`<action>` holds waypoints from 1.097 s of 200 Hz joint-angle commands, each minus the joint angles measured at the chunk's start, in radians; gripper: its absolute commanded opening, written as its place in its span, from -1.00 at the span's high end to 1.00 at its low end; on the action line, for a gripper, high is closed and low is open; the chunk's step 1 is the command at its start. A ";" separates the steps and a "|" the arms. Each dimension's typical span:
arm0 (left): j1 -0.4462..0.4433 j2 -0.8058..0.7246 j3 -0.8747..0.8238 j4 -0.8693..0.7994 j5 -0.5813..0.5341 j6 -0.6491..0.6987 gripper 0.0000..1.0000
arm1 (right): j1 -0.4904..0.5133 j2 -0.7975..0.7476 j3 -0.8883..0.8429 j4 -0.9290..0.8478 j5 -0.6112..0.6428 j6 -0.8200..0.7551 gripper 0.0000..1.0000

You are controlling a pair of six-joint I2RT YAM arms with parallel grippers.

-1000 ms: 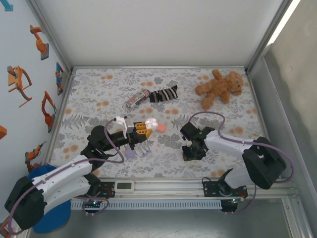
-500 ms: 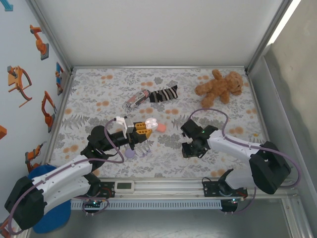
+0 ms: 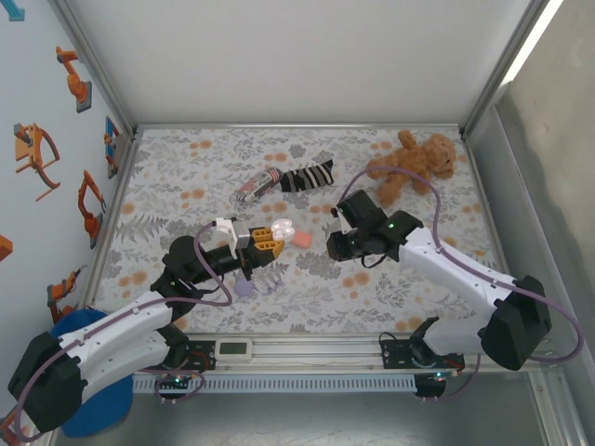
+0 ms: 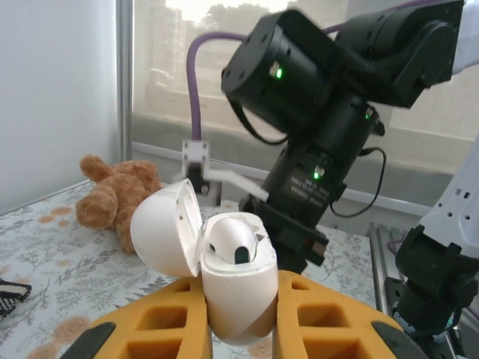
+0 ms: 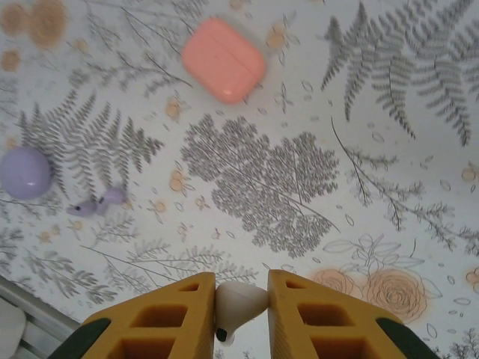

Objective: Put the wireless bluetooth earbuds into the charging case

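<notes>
left gripper [image 4: 241,290] clenched on open white charging case [image 4: 238,318], centre of left wrist frame | right gripper [image 5: 241,288] pinching white earbud [image 5: 239,303], bottom centre of right wrist frame | handling: featherlight, hard, glossy, likely to squirt out (tiny rounded shell) | hold: across the bulb, stem free | purple earbuds [image 5: 97,203] lie at left

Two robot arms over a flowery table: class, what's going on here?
The left gripper is shut on an open white charging case, lid tipped back, with an earbud apparently seated inside. The right gripper pinches a second white earbud above the table. A pink case and a purple case lie on the table.
</notes>
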 commanded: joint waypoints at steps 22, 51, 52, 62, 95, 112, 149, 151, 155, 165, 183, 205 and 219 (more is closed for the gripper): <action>-0.006 -0.010 0.031 0.032 -0.014 0.007 1.00 | 0.002 -0.045 0.156 -0.010 0.006 -0.074 0.54; -0.006 0.012 0.043 0.048 -0.014 0.007 1.00 | 0.002 -0.049 0.218 0.002 -0.017 -0.106 0.55; -0.006 0.013 0.043 0.047 -0.014 0.007 1.00 | 0.002 -0.050 0.219 0.002 -0.018 -0.107 0.54; -0.006 0.022 0.049 0.053 -0.014 0.007 1.00 | 0.002 -0.050 0.238 0.006 -0.029 -0.116 0.54; -0.006 0.064 0.077 0.071 -0.010 0.008 1.00 | 0.002 -0.058 0.277 0.024 -0.052 -0.130 0.55; -0.006 0.085 0.087 0.079 -0.006 0.010 1.00 | 0.003 -0.065 0.293 0.034 -0.071 -0.130 0.55; -0.007 0.130 0.104 0.106 0.003 0.007 1.00 | 0.002 -0.087 0.310 0.058 -0.098 -0.127 0.55; -0.007 0.130 0.104 0.106 0.003 0.007 1.00 | 0.003 -0.087 0.312 0.059 -0.099 -0.126 0.55; -0.007 0.135 0.107 0.107 0.004 0.006 1.00 | 0.004 -0.089 0.313 0.063 -0.103 -0.126 0.55; -0.007 0.145 0.110 0.113 0.005 0.006 1.00 | 0.004 -0.095 0.317 0.073 -0.117 -0.123 0.55; -0.006 0.160 0.113 0.125 0.006 0.007 1.00 | 0.010 -0.100 0.325 0.086 -0.123 -0.118 0.55; -0.006 0.182 0.119 0.134 0.007 0.006 1.00 | 0.018 -0.098 0.337 0.087 -0.118 -0.118 0.55; -0.006 0.197 0.122 0.147 0.006 0.008 1.00 | 0.024 -0.095 0.340 0.096 -0.120 -0.112 0.55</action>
